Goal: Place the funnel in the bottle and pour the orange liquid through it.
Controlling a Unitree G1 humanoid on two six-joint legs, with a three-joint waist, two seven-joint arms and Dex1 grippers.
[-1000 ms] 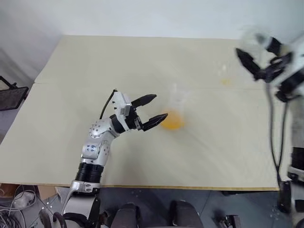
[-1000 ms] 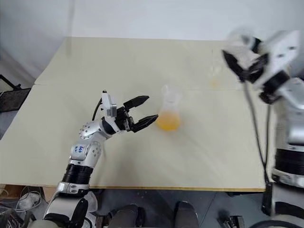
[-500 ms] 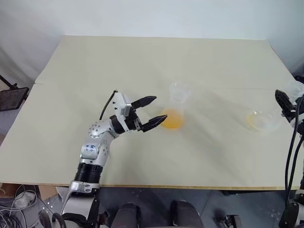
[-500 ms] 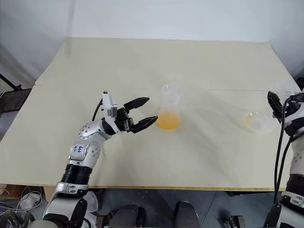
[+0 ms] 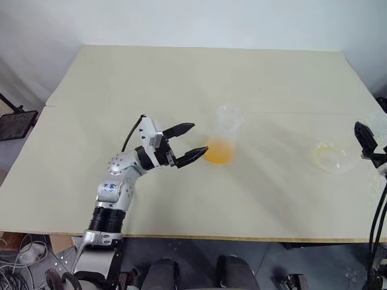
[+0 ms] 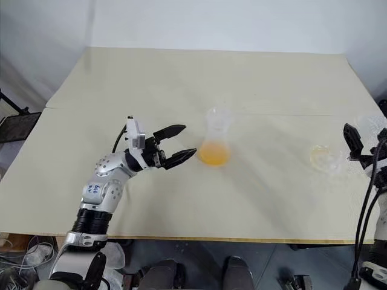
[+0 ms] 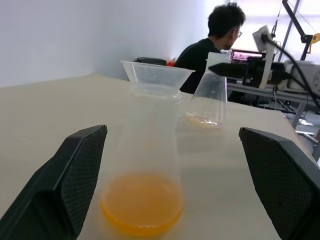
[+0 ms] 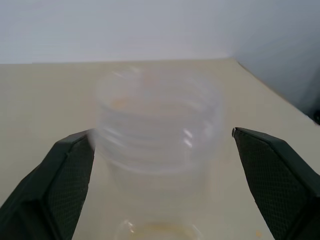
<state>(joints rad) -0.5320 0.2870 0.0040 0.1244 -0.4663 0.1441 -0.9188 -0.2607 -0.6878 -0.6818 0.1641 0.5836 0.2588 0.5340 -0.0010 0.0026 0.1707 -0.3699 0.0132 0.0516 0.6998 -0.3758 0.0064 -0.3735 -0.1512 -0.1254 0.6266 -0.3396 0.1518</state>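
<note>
The bottle (image 5: 225,140) stands near the middle of the table (image 5: 121,84), just past the left gripper (image 5: 190,141), whose black fingers are spread wide with the tips short of the glass on either side, not touching it. In the left wrist view the funnel (image 7: 156,74) sits in the bottle's neck, its flared rim upward, and the orange liquid (image 7: 142,202) lies as a shallow pool in the wide base — the rest of the bottle is empty above it.

Off at the table's right edge the right gripper (image 6: 363,142) has its fingers parted around the neck of a second flask (image 5: 332,157), the clearer cone-shaped one, which stands on the table. Its fingers do not press the glass. Only a thin orange film shows at its bottom.

A second ago that gripper was up in the air, blurred, with the flask in it; now it is lower, the flask set down. The left gripper has drawn back slightly from the bottle.

Two flasks, one funnel, two grippers — and a person (image 7: 212,42) seated beyond the table.
</note>
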